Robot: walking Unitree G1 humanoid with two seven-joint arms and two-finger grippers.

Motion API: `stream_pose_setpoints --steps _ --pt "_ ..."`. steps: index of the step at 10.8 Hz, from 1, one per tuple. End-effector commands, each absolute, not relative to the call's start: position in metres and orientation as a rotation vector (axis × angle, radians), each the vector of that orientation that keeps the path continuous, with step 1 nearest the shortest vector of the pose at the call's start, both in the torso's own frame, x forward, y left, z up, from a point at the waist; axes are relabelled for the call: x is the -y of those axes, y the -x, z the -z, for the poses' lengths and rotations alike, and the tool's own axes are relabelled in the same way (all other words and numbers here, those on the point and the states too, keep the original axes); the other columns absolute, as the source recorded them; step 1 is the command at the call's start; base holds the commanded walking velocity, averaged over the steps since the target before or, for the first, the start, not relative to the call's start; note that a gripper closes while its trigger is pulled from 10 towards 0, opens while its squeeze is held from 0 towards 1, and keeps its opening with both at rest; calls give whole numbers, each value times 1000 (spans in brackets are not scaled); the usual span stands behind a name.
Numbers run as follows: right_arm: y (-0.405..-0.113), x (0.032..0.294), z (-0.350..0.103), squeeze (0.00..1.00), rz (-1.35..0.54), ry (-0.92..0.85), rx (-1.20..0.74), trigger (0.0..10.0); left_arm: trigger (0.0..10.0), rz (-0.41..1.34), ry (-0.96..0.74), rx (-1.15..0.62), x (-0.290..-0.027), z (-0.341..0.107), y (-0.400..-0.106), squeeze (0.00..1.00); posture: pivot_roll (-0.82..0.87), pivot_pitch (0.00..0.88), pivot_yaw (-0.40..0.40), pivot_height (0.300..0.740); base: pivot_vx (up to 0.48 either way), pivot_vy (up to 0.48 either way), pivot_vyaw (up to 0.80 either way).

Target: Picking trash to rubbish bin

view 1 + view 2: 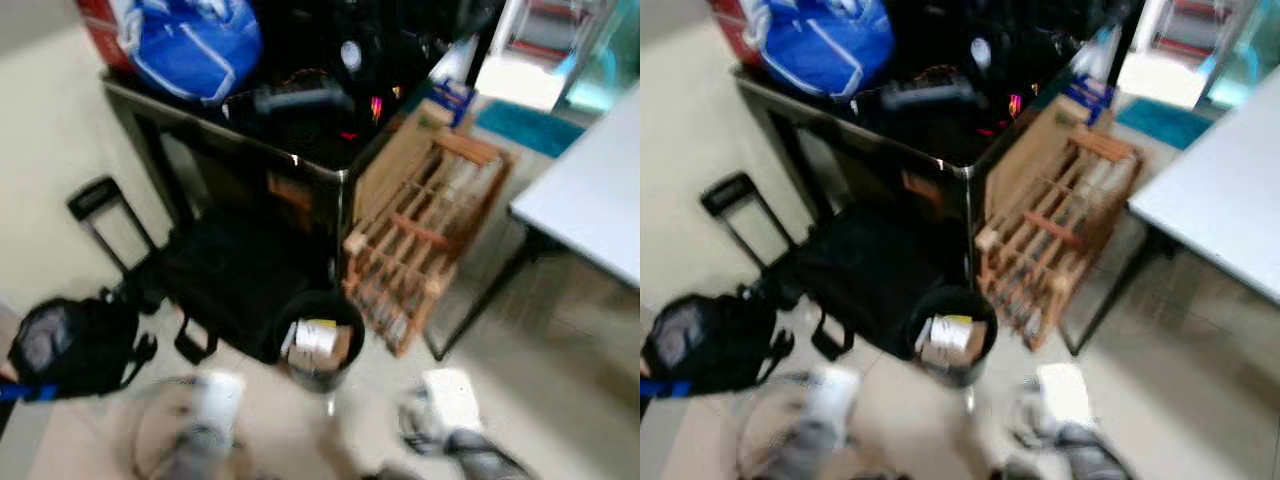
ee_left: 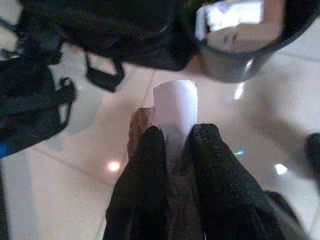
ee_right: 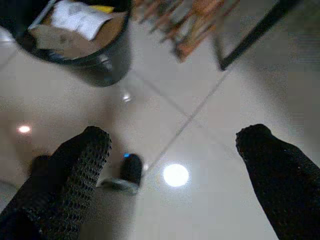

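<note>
A round black rubbish bin (image 1: 318,345) stands on the tiled floor, holding white paper and cardboard scraps. My left gripper (image 2: 177,137) is shut on a white rolled piece of trash (image 2: 174,102) with something brown behind it, held over the floor a short way from the bin (image 2: 235,57). In the blurred head view my left arm (image 1: 205,420) is low on the left and my right arm (image 1: 455,420) low on the right, either side of the bin. My right gripper (image 3: 172,145) is open over bare tiles with nothing between its fingers; the bin (image 3: 90,55) lies ahead of it.
Behind the bin a black table (image 1: 300,155) carries a blue bag (image 1: 190,40) and dark clutter. A black bag (image 1: 230,270) and a backpack (image 1: 70,345) lie on the floor at left. At right are a leaning wooden rack (image 1: 420,240) and a white table (image 1: 590,190).
</note>
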State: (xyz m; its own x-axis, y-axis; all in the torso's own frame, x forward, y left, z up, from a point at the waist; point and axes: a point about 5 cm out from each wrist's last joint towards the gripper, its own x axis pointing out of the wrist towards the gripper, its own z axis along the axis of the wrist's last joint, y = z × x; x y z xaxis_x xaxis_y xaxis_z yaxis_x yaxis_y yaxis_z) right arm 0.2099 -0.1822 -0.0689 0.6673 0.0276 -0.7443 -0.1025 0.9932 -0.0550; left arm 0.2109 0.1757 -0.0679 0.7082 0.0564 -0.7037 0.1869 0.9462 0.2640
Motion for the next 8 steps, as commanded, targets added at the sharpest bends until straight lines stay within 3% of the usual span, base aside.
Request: stream_pose_setpoints --steps 1,5,8 --pt "-210 170 70 0 -103 84 -839 10000 10000 48 -357 -793 -191 67 -209 0 22 170 18 740 349 0 0" --pt "-210 167 70 0 -124 83 -838 10000 10000 47 -358 -796 -190 68 -209 0 25 173 18 740 345 0 0" --pt "-210 165 70 0 -128 79 -833 10000 10000 54 -361 -794 -190 67 -209 0 22 174 19 740 346 0 -550"
